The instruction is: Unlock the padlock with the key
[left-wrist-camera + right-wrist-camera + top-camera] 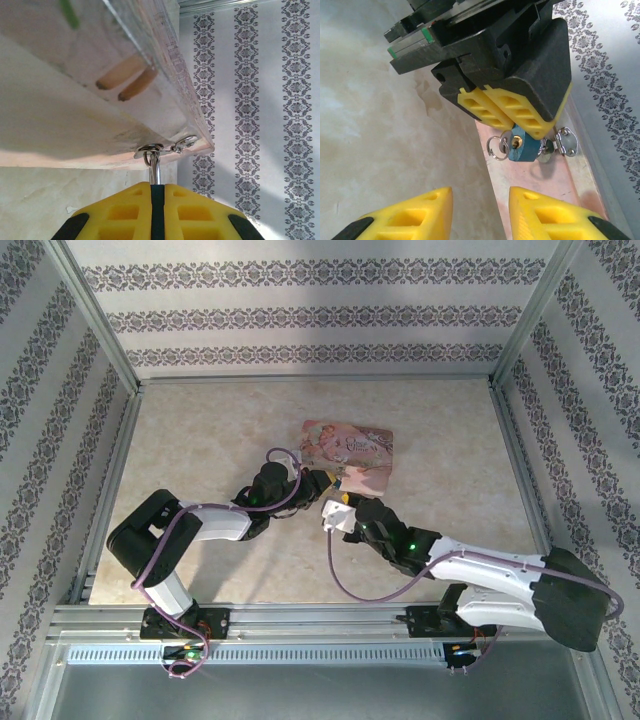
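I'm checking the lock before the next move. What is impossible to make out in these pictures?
- Right wrist view: the left gripper covers the top of the padlock.
- Same view: what the ring holds is too small to tell.
- Top view: padlock too small, under that gripper.

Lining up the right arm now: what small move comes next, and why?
Probably ease the right gripper forward: its fingers stand apart, short of the small blue-teal padlock that the shut left gripper grips, with a silvery ring beside its keyhole.

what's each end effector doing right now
left end effector: closed, gripping the padlock
right end effector: open, nothing between its fingers
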